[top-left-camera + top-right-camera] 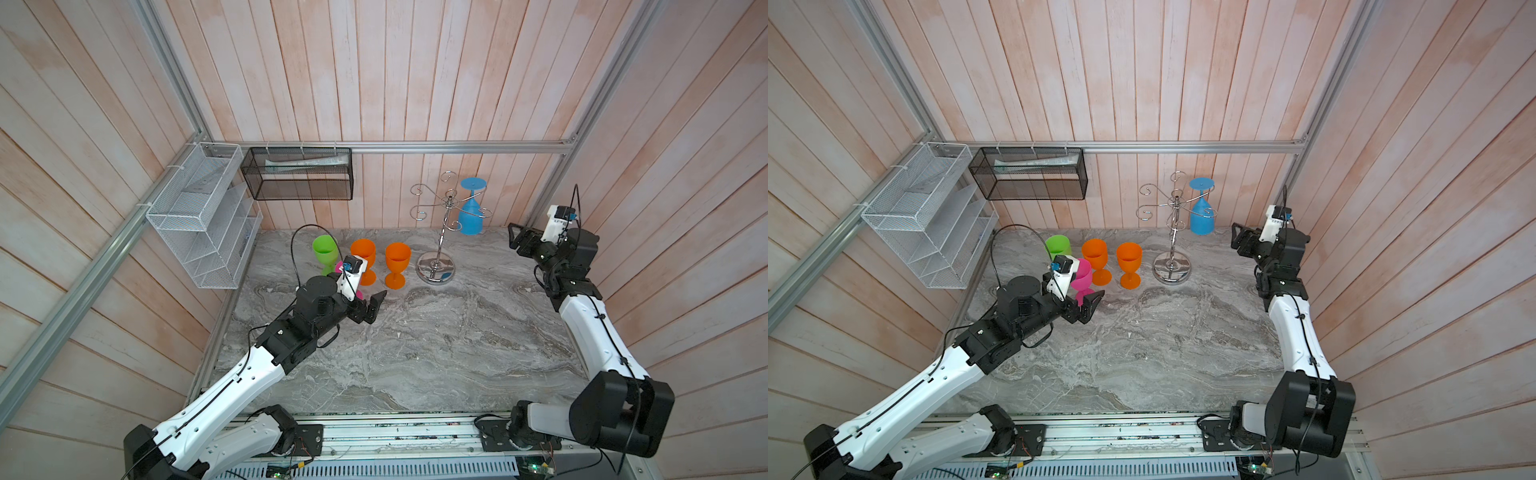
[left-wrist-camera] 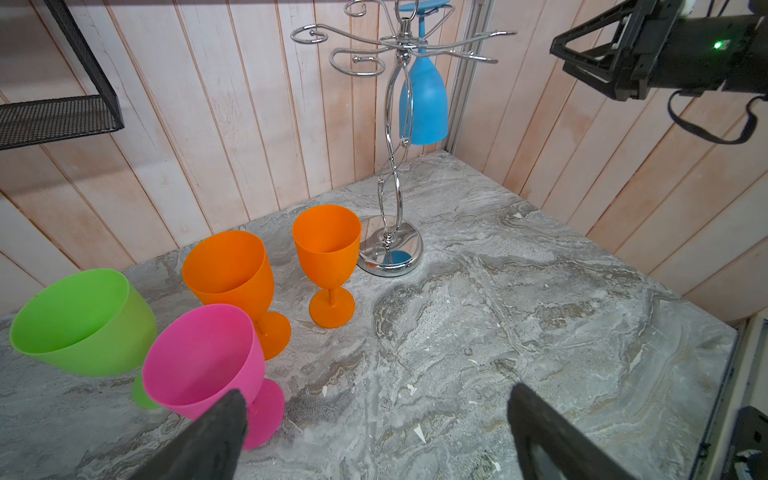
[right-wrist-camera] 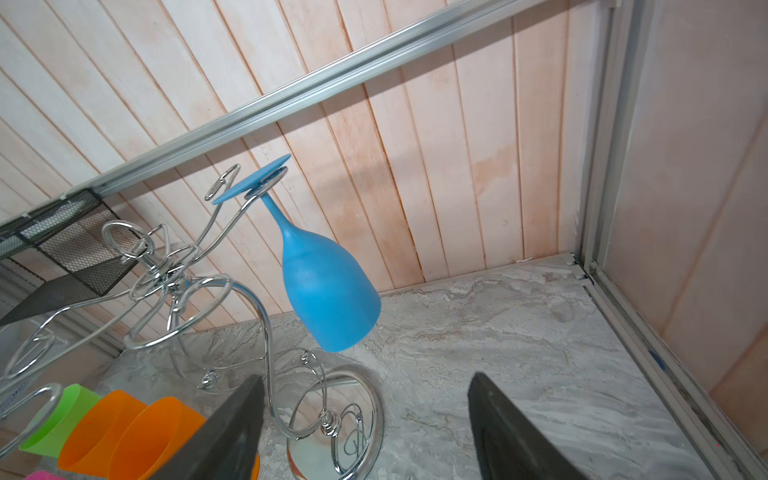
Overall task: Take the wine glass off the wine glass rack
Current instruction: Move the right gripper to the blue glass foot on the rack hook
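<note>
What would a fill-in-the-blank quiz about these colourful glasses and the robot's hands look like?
1. The wine glass hanging upside down on the wine glass rack is ____ in colour.
2. The upright glass standing nearest the rack's round base is ____.
3. Altogether, ____ glasses stand upright on the table.
4. The right hand, close to the rack, is ____ and holds nothing.

Missing words: blue; orange; four; open.

The left arm (image 1: 232, 382) and right arm (image 1: 594, 332) wear glossy white shells between matte black joint housings, trailing thin black cables (image 1: 292, 253).
</note>
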